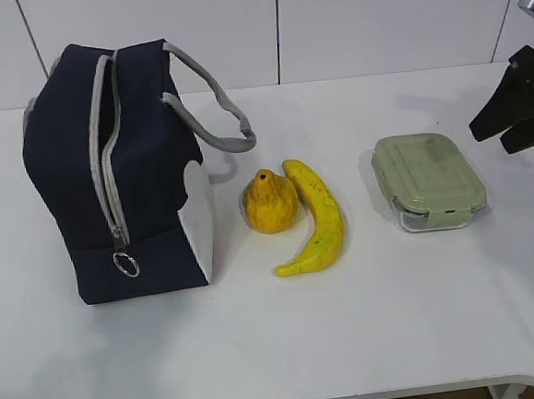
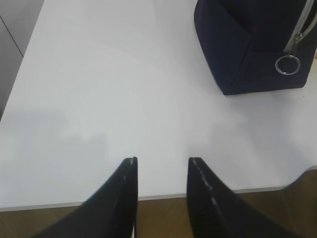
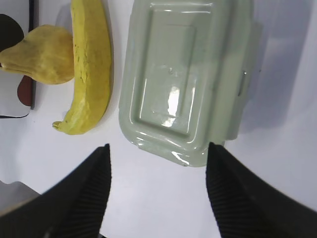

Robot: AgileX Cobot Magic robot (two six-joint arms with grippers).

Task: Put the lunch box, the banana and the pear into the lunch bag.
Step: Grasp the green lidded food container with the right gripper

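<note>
Nearest to view, my left gripper (image 2: 161, 171) stands partly open over bare table (image 2: 99, 99), holding nothing; the lunch bag (image 2: 247, 44) sits well ahead and to the right of those fingers, its zipper ring (image 2: 287, 64) hanging at the corner. Beyond my right gripper (image 3: 158, 163), open wide and empty, the pear (image 3: 42, 62) lies far left of the fingers, the banana (image 3: 89, 64) touching beside it, the lunch box (image 3: 183, 79) just ahead between them.
</note>
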